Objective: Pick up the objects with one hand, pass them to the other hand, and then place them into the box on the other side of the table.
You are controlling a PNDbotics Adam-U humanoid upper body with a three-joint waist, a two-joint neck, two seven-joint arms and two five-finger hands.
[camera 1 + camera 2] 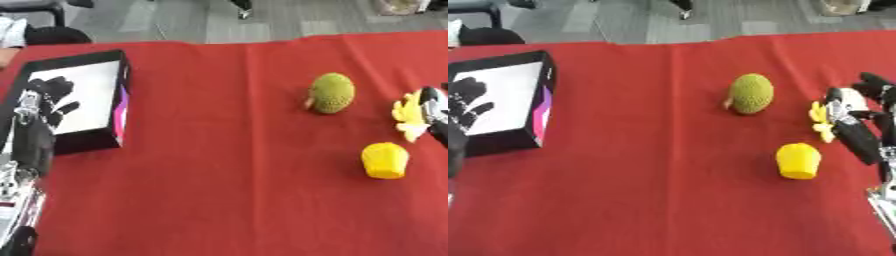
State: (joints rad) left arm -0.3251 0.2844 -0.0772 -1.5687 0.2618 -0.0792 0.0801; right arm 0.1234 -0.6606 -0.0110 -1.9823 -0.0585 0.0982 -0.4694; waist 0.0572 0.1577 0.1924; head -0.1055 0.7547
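Observation:
A black box (122,107) with a white floor stands at the table's left. My left hand (45,102) hovers over it, open with fingers spread and nothing in it. A round bumpy green fruit (752,93) lies right of centre. Nearer to me sits a blocky yellow object (798,160). At the right edge, a pale yellow lobed thing (822,119) lies against the left side of my right hand (852,112). I cannot tell whether that hand holds it.
A red cloth (649,165) covers the table; its far edge (675,41) meets grey floor. My left forearm (22,185) runs up the left side. A person's dark clothing (52,35) shows beyond the far left corner.

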